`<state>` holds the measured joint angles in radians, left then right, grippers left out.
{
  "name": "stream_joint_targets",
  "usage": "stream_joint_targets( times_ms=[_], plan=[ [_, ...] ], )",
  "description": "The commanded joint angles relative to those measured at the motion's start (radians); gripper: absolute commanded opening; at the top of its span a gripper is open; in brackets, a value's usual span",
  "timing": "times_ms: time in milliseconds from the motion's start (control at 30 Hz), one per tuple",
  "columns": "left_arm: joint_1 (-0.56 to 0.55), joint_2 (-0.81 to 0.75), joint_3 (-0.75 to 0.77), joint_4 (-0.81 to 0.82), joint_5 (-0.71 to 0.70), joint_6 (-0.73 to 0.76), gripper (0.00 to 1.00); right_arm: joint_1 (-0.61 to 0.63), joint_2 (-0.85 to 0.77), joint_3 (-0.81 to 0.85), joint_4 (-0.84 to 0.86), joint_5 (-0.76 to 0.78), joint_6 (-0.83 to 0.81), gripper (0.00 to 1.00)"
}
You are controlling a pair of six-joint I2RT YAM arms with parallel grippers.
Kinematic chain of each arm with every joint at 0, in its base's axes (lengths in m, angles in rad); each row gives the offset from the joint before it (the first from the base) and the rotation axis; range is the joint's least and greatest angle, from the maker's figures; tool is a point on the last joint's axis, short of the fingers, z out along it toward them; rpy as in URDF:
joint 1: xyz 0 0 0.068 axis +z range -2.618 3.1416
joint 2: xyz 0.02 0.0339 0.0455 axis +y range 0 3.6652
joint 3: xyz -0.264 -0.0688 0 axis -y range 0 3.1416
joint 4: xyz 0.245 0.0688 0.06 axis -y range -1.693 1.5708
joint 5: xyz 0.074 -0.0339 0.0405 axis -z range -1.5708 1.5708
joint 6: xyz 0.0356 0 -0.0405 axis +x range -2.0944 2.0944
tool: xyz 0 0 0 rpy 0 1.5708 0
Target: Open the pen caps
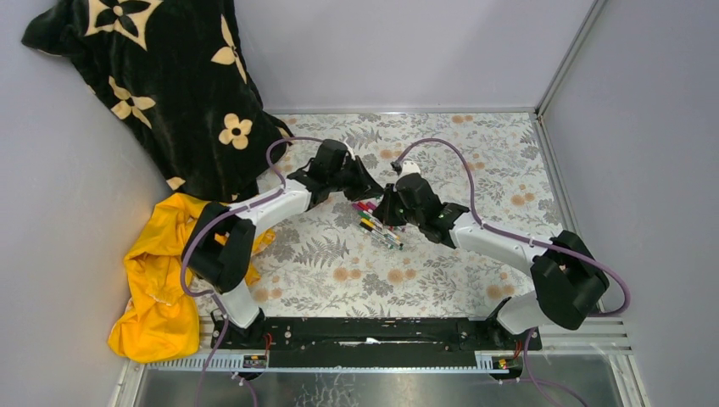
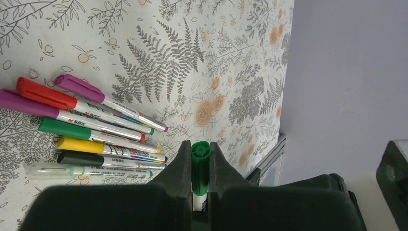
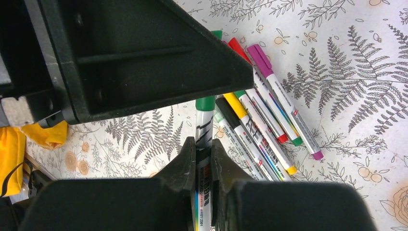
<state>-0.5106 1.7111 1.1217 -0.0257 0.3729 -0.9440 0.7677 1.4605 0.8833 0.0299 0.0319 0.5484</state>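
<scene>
Left gripper is clenching the green cap while right gripper is grasping the marker barrel near the tabletop centre, above the capped pens; an off-axis pull is risking slippage or a drop.

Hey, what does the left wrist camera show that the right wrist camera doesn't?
Only the left wrist view: the round end of the green cap, clamped in the left gripper, plus the grey wall. Only the right wrist view: the right gripper shut on that pen's printed barrel, and a yellow cloth at the edge. Both: the other pens lying side by side on the floral table cover.
</scene>
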Motion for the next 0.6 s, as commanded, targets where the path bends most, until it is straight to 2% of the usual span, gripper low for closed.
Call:
stream_joint_targets(
  times_ms=[0,267,400,567],
  plan=[
    [0.152,0.064,0.076,0.001,-0.358,0.131,0.00,0.029,-0.099,-0.066,-0.206,-0.102,0.005,0.00],
    [0.163,0.108,0.128,-0.027,-0.415,0.123,0.00,0.059,-0.134,-0.106,-0.194,-0.078,0.036,0.00],
    [0.163,0.117,0.149,-0.035,-0.397,0.140,0.00,0.062,-0.151,-0.098,-0.221,-0.040,0.026,0.00],
    [0.163,0.086,0.144,-0.128,-0.448,0.197,0.00,0.050,-0.160,-0.030,-0.340,0.139,-0.016,0.00]
  ],
)
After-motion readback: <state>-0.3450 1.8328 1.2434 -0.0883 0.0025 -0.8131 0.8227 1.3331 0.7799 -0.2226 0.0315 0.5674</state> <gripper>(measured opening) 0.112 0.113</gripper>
